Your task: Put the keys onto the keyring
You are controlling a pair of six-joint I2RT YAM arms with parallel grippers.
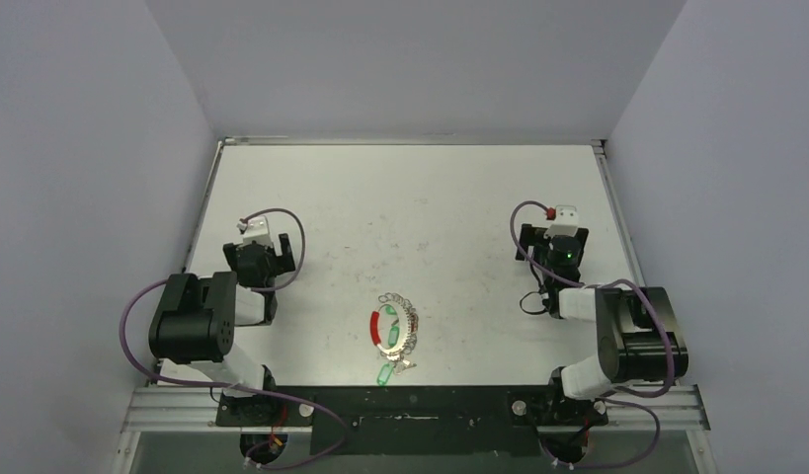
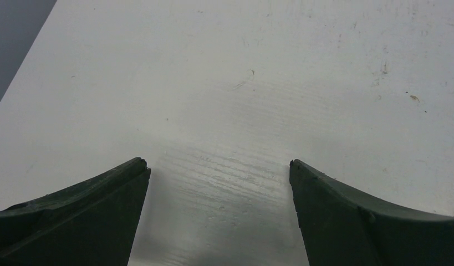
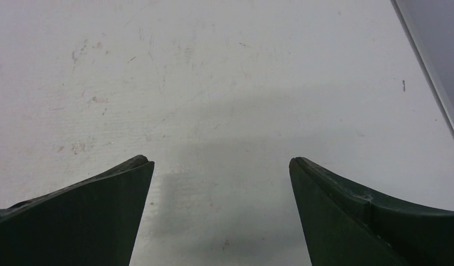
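From above, the keyring (image 1: 394, 324) lies on the white counter (image 1: 430, 197), its red arc on the left side. One of the keys (image 1: 384, 374), green-tagged, lies just on the near side of the keyring, and another green tag sits inside the ring. The left claw (image 1: 265, 252) is well to the left of the keyring and the right claw (image 1: 551, 249) well to its right, both farther back.

In the left wrist view, the dark fingers (image 2: 102, 205) are spread wide over bare counter, holding nothing.

The right wrist view shows the same: its fingers (image 3: 352, 216) gape wide and empty.
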